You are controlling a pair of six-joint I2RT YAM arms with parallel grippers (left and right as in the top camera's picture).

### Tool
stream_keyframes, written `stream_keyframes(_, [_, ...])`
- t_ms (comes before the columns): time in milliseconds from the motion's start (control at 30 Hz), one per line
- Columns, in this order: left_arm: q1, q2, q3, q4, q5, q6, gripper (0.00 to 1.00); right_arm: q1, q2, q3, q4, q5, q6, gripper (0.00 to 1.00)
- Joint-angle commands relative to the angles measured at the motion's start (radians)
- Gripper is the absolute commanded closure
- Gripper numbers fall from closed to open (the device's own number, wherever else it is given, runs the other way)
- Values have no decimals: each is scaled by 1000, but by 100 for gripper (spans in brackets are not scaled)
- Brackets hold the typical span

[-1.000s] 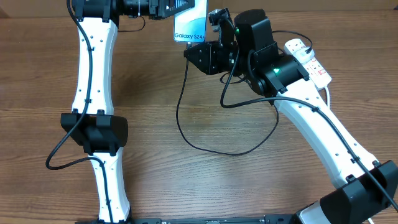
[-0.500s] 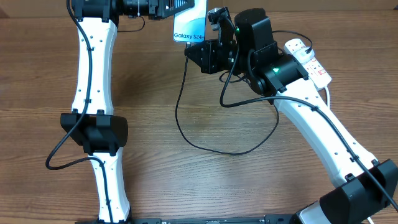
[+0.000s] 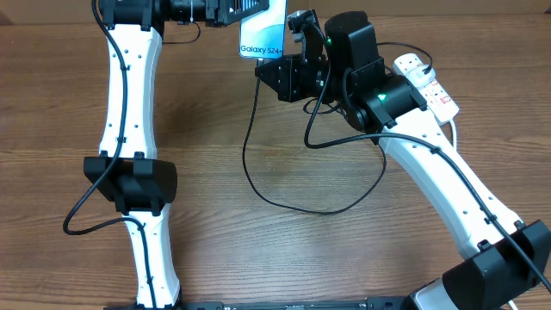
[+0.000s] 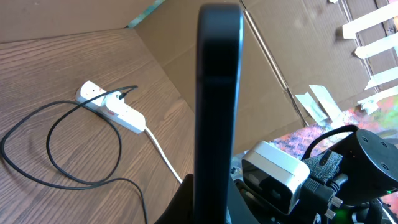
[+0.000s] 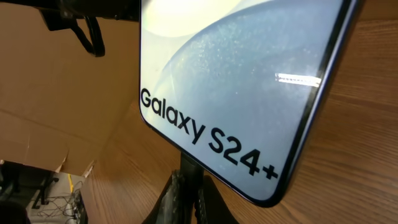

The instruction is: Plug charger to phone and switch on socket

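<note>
We clamp the slim teal-screened phone (image 3: 263,39) in the left gripper (image 3: 232,10) and pinch the thin black charger (image 3: 244,159) by its tip in the right gripper (image 5: 188,196); a skewed push could jam it.

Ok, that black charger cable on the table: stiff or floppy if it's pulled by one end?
Probably floppy: the charger cable lies in a loose loop on the table, so it should trail rather than push. Likely light, being so thin. Its plug seems seated in the power strip, so a hard pull might drag that strip.
</note>
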Motion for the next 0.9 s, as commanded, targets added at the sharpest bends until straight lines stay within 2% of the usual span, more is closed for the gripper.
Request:
stream_keyframes(0, [-14, -23, 19, -14, 57, 10, 96, -6, 3, 21, 31, 7, -3, 96])
stream_keyframes(267, [-14, -23, 19, -29, 56, 24, 96, -7, 3, 21, 31, 25, -3, 96])
stream_keyframes(300, [-14, -23, 19, -28, 53, 23, 96, -7, 3, 21, 30, 25, -3, 94])
stream_keyframes(433, [-13, -23, 19, -29, 21, 23, 96, -7, 3, 21, 30, 25, -3, 71])
stream_keyframes(500, [-12, -23, 19, -29, -20, 23, 96, -7, 3, 21, 29, 25, -3, 47])
stream_keyframes(567, [-11, -23, 19, -29, -60, 23, 96, -7, 3, 21, 26, 25, -3, 41])
stream_keyframes(633, [-6, -23, 19, -30, -112, 23, 96, -7, 3, 21, 16, 31, -3, 31])
stream_keyframes(700, [2, -23, 18, -40, -179, 23, 96, -7, 3, 21, 0, 55, -3, 27])
stream_keyframes(800, [15, -23, 18, -70, -272, 23, 96, -7, 3, 21, -38, 148, -2, 12])
stream_keyframes(867, [21, -20, 16, -92, -320, 24, 96, -7, 3, 21, -57, 211, -2, 8])
